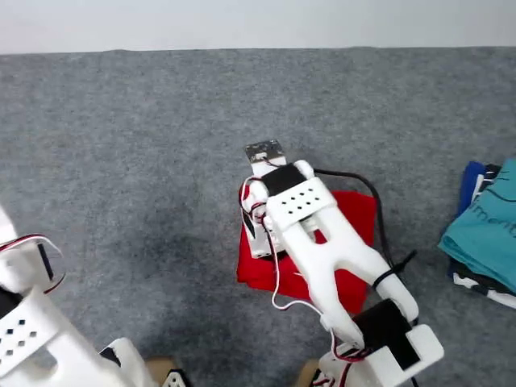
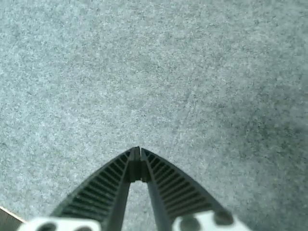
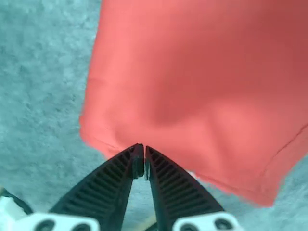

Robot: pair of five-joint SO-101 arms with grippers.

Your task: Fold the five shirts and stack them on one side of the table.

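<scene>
A folded red shirt (image 1: 355,214) lies on the grey table (image 1: 145,145) near the middle. My right arm stretches over it, and my right gripper (image 1: 256,235) sits at the shirt's left edge. In the right wrist view the gripper (image 3: 140,148) is shut, its tips hovering over the hem of the red shirt (image 3: 192,86). My left arm (image 1: 32,339) stays at the front left corner. Its gripper (image 2: 139,153) is shut with nothing in it, above bare grey felt. A stack of folded shirts (image 1: 488,242) rests at the right edge, with a teal one (image 1: 493,222) on top.
A black cable (image 1: 367,187) runs from the right arm across the red shirt's far corner. The pale wall (image 1: 258,24) borders the table's far edge. Bare grey felt spreads over the left and far parts of the table.
</scene>
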